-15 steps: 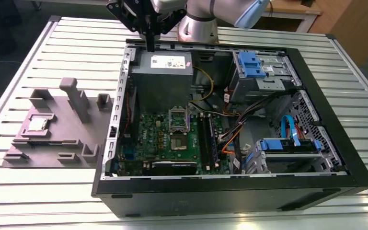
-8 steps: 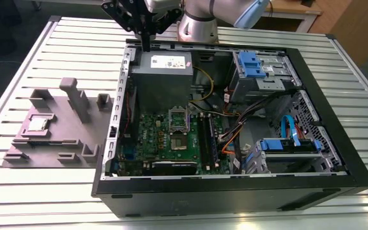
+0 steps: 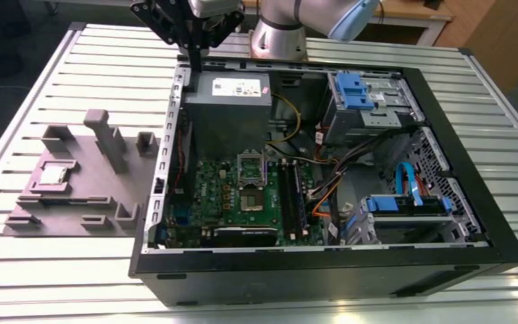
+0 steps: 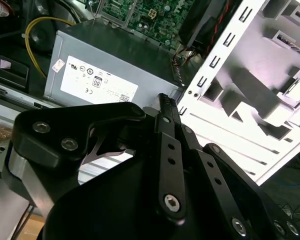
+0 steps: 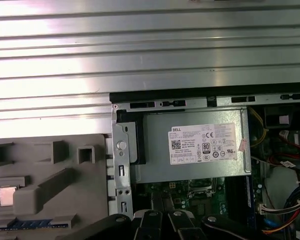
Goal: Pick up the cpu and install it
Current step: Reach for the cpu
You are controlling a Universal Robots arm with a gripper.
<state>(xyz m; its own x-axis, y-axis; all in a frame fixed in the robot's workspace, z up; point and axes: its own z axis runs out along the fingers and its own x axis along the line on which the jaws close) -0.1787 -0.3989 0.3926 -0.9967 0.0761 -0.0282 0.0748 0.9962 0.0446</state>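
The arm (image 3: pixel 282 30) is a silvery-grey tube with a pale blue joint cap (image 3: pixel 353 19). The gripper (image 4: pixel 165 106) is matte black: flat linkage bars (image 4: pixel 171 160) pinned with round silver screws (image 4: pixel 171 201), a rounded black body (image 4: pixel 115 205), and a bare grey metal block (image 4: pixel 20 172) alongside.

Robotics lab: an opened computer case (image 3: pixel 475 223) lies on a slatted aluminium desk (image 3: pixel 61 81). A robot arm (image 3: pixel 282 34) rises at its far side, a grey parts fixture (image 3: pixel 88 196) alongside.

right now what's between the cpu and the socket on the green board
In the exterior view: upright blocks of the grey tray, then the metal side wall of the computer case. The cpu rests on that tray, outside the case.
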